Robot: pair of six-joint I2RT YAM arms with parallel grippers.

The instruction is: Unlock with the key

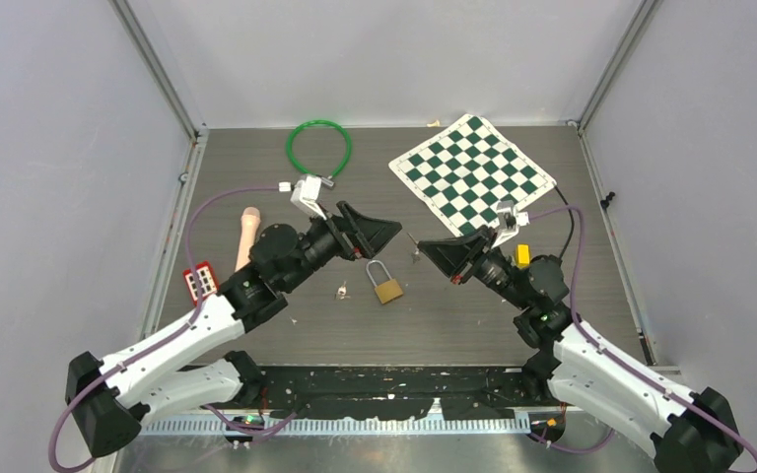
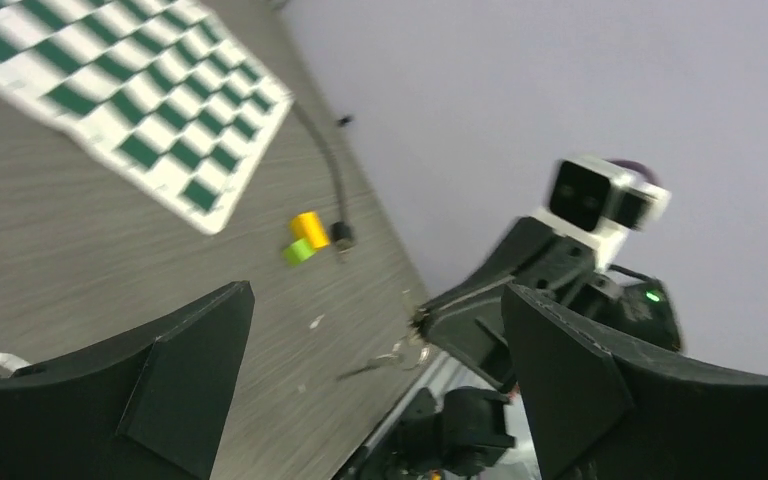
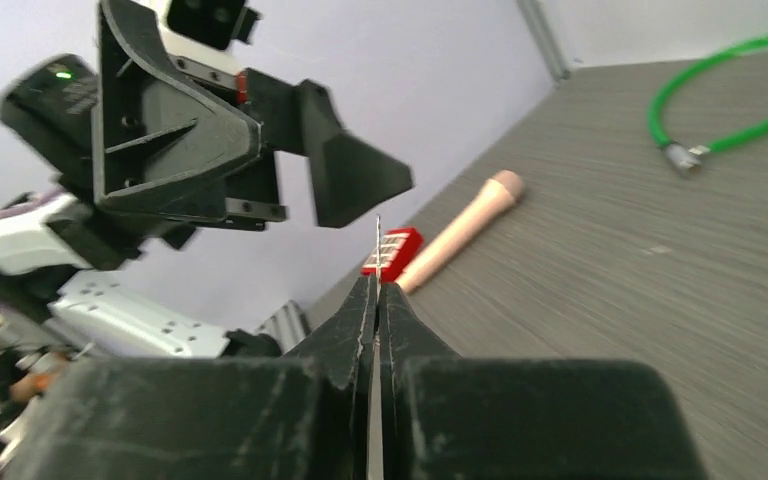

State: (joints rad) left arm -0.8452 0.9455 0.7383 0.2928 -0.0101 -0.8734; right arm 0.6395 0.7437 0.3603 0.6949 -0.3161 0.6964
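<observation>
1. Clamping the right gripper (image 1: 424,248) fully together on the key (image 1: 415,255), with only a thin metal edge showing past the fingertips in the right wrist view.
2. Holding the left gripper (image 1: 382,239) spread wide with nothing between the fingers, near the shackle end of the padlock (image 1: 387,290) in the overhead view.
3. Finding the padlock lying flat on the table (image 1: 473,315) between the two arms, shackle closed and pointing away from the bases. Not seeing the keyhole in any view.
4. Judging the padlock as rigid metal, rather heavy for its size and smooth, so probably sliding on the table when pushed by the key.
5. Judging the best hold as across the brass body, on its two narrow sides, leaving the bottom face free for the key.
6. Treating the key as thin, stiff and slippery, so likely turning between the pads if pinched too near its edge. Preferring a hold on the broad head.
</observation>
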